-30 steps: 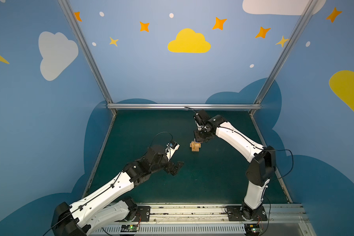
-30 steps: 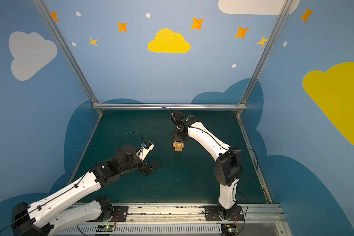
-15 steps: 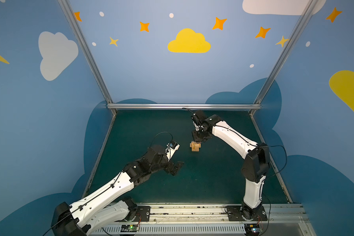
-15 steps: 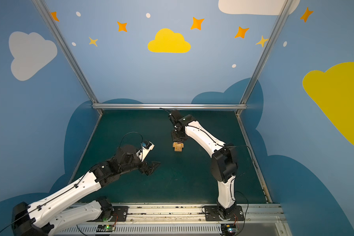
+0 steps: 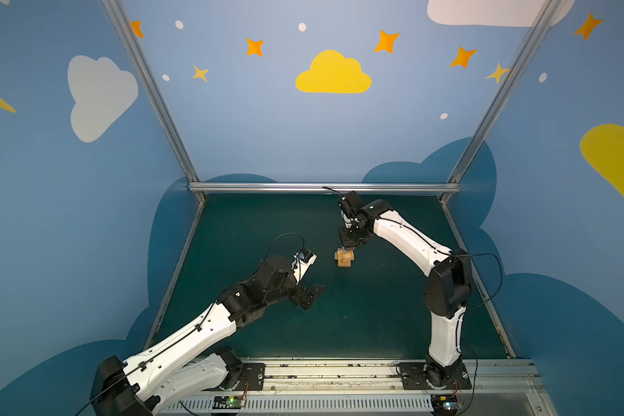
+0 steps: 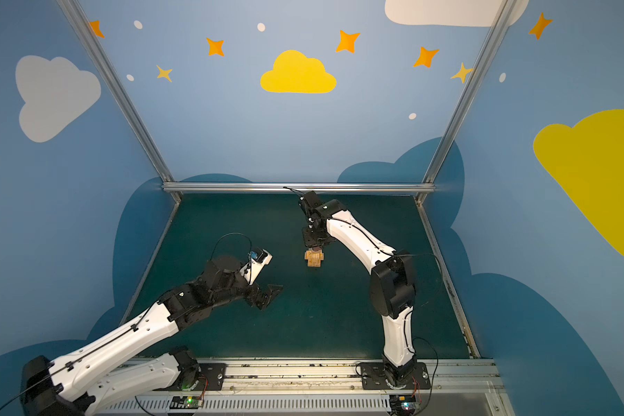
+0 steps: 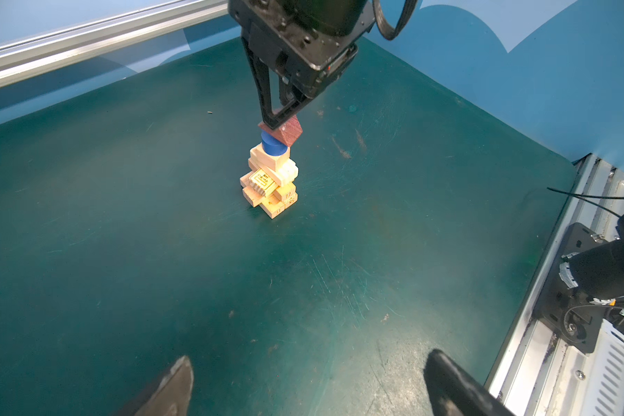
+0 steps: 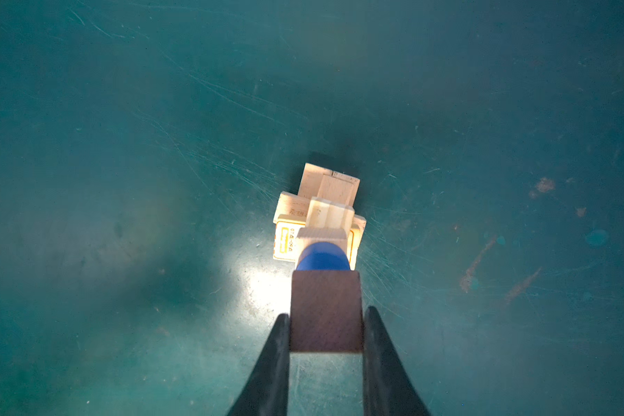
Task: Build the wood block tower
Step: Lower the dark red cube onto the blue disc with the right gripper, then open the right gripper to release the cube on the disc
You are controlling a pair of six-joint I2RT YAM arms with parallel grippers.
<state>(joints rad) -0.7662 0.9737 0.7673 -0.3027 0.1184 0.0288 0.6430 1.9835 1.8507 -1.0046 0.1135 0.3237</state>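
Wood block tower point(image 7: 269, 187) nearly done
Right gripper point(image 8: 325, 314) pinches the dark cube point(image 7: 286, 132) over the blue round piece point(image 7: 273, 147); only release seems left. Left gripper point(image 7: 308, 363) spread, empty.

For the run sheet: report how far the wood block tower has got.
Done: the wood block tower stands as crosswise tan bars with the blue round piece on top. In hand: the right gripper is shut on the dark reddish-brown cube, held over the blue piece; contact unclear. To do: seat the cube, let go, back away. The left gripper is open, empty, apart from the tower.
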